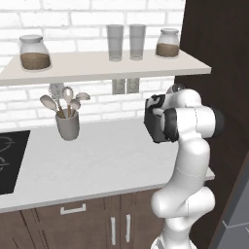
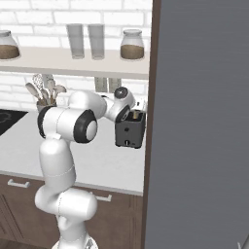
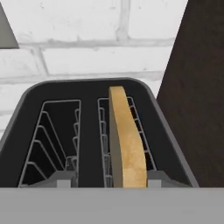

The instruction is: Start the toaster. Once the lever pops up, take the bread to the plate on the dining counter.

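White brick backs the toaster (image 3: 87, 131); bread (image 3: 127, 144) stands between the part-open fingers (image 3: 63, 178), untouched.

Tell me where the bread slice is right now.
The bread slice stands upright in the right-hand slot of the toaster as the hand view shows it. The toaster sits on the grey worktop, next to the dark wall panel.

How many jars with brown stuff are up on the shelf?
2. One lidded glass jar of brown grains sits at the shelf's left end, the other matching jar at its right end, beside two clear drinking glasses. The arm hides none of the shelf.
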You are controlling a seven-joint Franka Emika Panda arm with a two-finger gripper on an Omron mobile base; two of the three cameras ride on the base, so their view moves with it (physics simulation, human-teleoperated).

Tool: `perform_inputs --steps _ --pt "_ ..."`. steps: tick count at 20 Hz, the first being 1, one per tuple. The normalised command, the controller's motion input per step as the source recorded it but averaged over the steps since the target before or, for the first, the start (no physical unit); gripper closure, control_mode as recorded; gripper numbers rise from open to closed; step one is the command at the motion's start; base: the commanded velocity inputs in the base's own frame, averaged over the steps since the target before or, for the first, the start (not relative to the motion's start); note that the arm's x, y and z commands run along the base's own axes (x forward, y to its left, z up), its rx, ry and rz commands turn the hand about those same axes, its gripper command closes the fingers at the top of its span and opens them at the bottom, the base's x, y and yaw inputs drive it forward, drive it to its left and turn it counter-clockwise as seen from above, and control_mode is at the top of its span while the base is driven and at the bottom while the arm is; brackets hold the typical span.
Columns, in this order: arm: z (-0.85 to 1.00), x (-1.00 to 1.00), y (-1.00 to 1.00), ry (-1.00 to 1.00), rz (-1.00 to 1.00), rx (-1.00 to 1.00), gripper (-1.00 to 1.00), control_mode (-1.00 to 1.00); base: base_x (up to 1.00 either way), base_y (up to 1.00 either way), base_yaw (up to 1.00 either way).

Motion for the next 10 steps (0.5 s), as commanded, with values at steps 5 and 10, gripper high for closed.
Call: perform_inputs --steps 5,10 --pt "0.24 -0.06 -0.16 -0.21 0.0 0.0 1.0 -1.0 0.0 0.0 0.0" --pt "0.51 -0.17 -0.25 -0.26 0.02 0.01 1.0 -1.0 0.0 0.0 0.0"
